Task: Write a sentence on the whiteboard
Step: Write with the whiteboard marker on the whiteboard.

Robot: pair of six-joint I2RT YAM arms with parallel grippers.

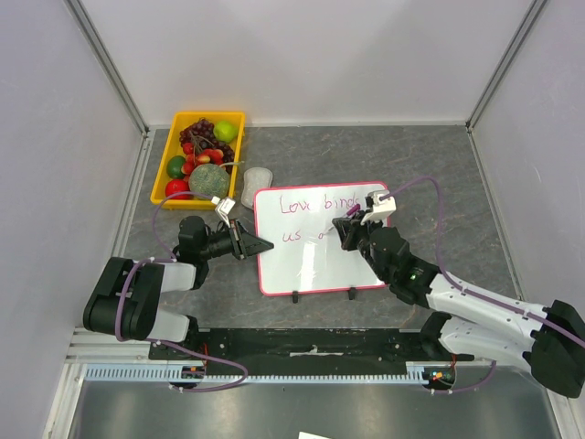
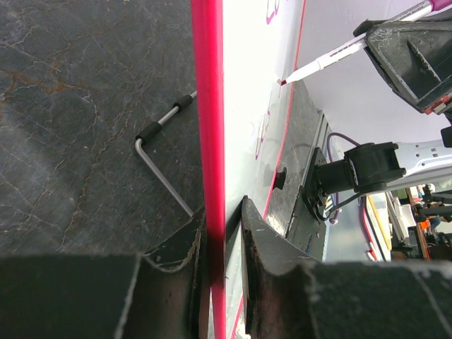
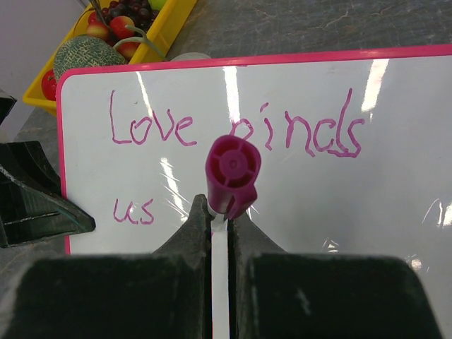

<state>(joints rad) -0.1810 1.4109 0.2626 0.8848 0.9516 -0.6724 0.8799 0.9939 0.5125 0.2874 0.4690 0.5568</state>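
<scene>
The whiteboard [image 1: 311, 265] sits on the dark surface [image 1: 439, 165], its two black feet on the near edge. The left gripper [image 1: 260, 245] reaches in from the board's left side, and its fingers [image 2: 272, 268] are closed tight on the pink frame there. The right gripper [image 1: 352, 224] is over the middle of the board, its fingers [image 3: 191, 233] pinched on a magenta marker [image 3: 232, 169] whose tip meets the white face just right of "us". The sentence [image 3: 152, 131] so far reads "Love binds" on the upper line and "us" and a new round letter below it. A yellow fruit tray [image 1: 163, 174] stands beyond the board's far left corner.
</scene>
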